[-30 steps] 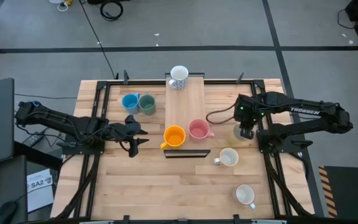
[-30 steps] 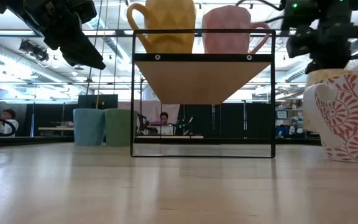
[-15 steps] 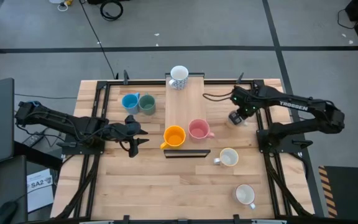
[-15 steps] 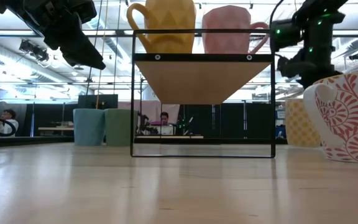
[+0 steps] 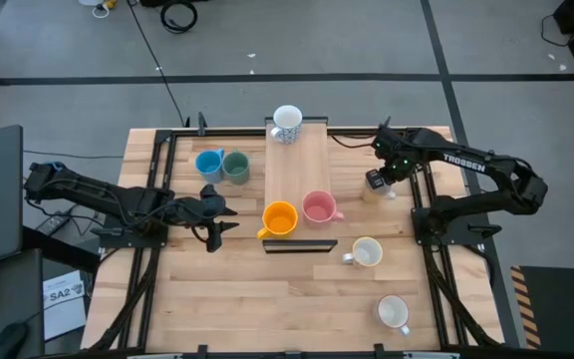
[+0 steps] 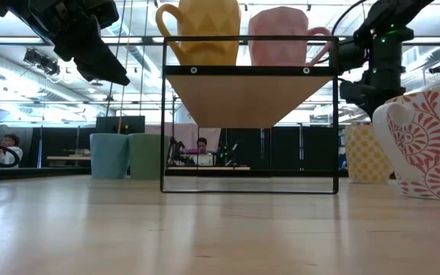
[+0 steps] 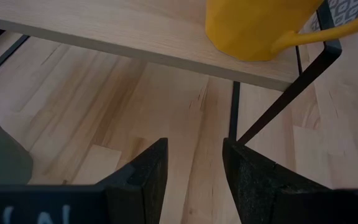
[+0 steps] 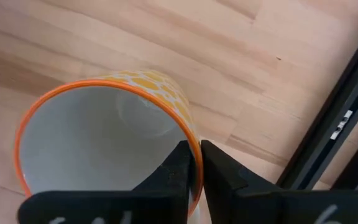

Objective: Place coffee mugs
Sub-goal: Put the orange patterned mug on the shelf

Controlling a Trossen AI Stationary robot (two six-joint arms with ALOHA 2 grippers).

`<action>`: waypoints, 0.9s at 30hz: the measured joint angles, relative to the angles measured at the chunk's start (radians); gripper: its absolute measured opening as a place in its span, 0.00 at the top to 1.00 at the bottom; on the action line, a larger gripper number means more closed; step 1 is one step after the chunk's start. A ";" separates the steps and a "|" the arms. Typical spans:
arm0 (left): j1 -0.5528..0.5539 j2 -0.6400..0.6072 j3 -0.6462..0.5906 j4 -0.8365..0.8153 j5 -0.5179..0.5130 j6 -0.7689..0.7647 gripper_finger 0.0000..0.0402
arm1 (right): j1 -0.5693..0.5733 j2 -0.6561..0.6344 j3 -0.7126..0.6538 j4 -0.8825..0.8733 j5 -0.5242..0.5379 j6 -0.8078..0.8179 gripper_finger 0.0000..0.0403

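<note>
The wooden shelf stands in the middle of the table. Three mugs sit on top of it. The white mug is at the shelf's far end. The yellow mug and the pink mug sit side by side at its near end.

The right gripper is just off the shelf's right side, about halfway along it. Its two fingers are pressed together on the rim of the spotty mug, with one finger inside and one outside. This mug is white inside, with an orange rim and yellow spots outside. From the low view, it looks like the spotty mug is standing on the table to the right of the shelf.

The left gripper is just off the shelf's left side, near the yellow mug. Its fingers are apart and hold nothing.

The blue mug and the green mug stand touching on the table, left of the shelf. The cream mug stands on the table just past the shelf's near right corner. Another white mug stands farther out from that same corner, close to the table's near edge.
</note>
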 joint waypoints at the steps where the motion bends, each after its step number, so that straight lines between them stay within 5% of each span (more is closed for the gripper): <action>1: 0.000 0.000 0.000 0.000 0.000 0.000 0.60 | -0.004 0.000 0.000 0.002 -0.001 0.002 0.89; 14: 0.000 0.000 0.000 0.000 0.000 0.000 0.60 | -0.015 0.000 0.000 0.004 -0.001 -0.014 0.66; 27: 0.000 0.000 0.000 0.000 0.000 0.000 0.60 | -0.014 -0.120 0.078 -0.037 -0.001 -0.193 0.65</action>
